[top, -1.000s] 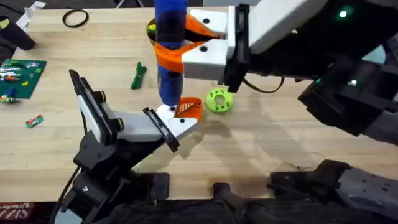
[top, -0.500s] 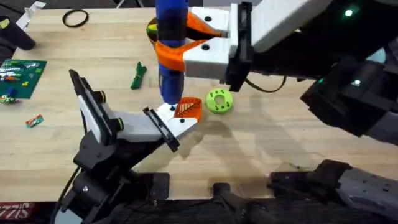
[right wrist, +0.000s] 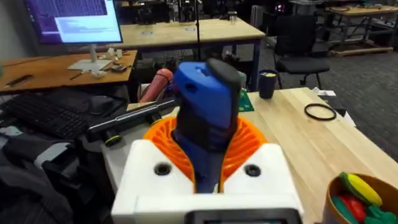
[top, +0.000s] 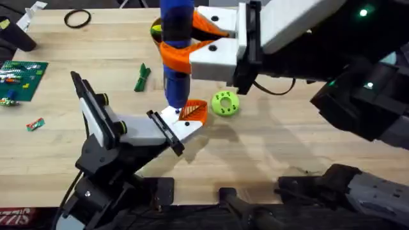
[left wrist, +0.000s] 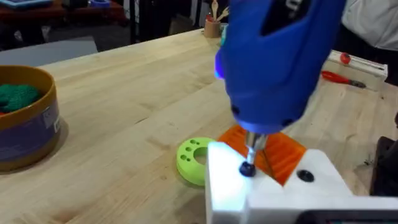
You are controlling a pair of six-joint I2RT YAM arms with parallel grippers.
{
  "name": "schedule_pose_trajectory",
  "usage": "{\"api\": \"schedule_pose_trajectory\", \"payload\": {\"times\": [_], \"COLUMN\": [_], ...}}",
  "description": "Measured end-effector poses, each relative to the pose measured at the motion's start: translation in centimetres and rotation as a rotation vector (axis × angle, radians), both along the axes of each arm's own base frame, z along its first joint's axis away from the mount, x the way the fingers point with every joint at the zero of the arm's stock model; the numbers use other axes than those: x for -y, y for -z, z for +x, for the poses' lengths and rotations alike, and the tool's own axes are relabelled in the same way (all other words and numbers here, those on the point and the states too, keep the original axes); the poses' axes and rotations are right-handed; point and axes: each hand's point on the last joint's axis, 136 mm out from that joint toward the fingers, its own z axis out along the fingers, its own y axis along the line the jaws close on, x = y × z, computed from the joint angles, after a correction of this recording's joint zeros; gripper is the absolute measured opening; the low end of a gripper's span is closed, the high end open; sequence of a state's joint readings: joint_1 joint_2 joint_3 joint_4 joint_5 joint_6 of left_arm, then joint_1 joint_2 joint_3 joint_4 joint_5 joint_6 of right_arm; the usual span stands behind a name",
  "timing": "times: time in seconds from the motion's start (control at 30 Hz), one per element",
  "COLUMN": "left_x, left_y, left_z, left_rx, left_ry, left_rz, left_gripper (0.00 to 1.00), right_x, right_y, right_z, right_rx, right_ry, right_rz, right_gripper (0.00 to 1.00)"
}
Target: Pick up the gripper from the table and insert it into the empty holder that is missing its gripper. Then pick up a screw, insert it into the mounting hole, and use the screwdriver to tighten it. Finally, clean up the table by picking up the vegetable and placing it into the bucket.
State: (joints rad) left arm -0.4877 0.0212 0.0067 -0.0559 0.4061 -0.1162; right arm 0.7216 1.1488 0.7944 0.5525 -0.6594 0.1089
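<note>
Your thick bright-blue cylindrical powered screwdriver (top: 176, 51) stands upright near the middle of the light wooden table (top: 287, 140), its dark narrow tip (left wrist: 249, 167) pressed onto a dark screw head on the flat white plastic holder (top: 182, 122) at the end of the left arm. The small orange ribbed triangular piece (top: 193, 110) sits against the holder's far side, under the driver. The right gripper (top: 192, 39) has its orange ribbed fingers (right wrist: 245, 140) clenched around the blue barrel. The left arm's end effector is closed. The lime-green round disc with holes (top: 225, 103) lies just beside the orange piece. The small dark-green elongated toy vegetable (top: 142, 78) lies on the wood, left of the driver and apart from it. The round bucket with a yellow rim and dark sides (left wrist: 31, 118) holds something green; the right wrist view shows red, yellow and green pieces inside.
</note>
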Motion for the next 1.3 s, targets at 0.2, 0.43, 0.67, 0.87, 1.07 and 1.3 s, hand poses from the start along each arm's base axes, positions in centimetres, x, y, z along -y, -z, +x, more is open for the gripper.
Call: {"api": "schedule_pose_trajectory", "payload": {"times": [0.2,0.43,0.67,0.87,1.07,1.3], "left_x": [0.00,0.00,0.00,0.00,0.06,0.06], "left_y": [0.00,0.00,0.00,0.02,0.07,0.08], "left_z": [0.00,0.00,-0.01,0.01,-0.06,-0.04], "left_rx": [0.000,0.000,0.000,-0.001,-0.005,-0.002], "left_ry": [0.000,0.000,0.000,0.000,0.005,0.004], "left_rz": [0.000,0.000,0.000,0.000,0.000,0.003], "left_gripper": [0.015,0.015,0.015,0.015,0.015,0.015], "right_x": [-0.03,-0.04,-0.04,-0.21,-0.34,-0.26], "right_y": [0.23,0.44,0.50,0.81,0.84,0.93], "right_z": [0.03,0.05,0.05,0.26,0.00,0.15], "right_rx": [-0.008,-0.016,-0.018,-0.024,-0.021,-0.026], "right_ry": [0.000,0.000,0.000,0.001,-0.012,-0.007], "right_rz": [-0.007,-0.014,-0.016,-0.020,-0.021,-0.024], "right_gripper": [0.143,0.142,0.143,0.143,0.142,0.143]}}
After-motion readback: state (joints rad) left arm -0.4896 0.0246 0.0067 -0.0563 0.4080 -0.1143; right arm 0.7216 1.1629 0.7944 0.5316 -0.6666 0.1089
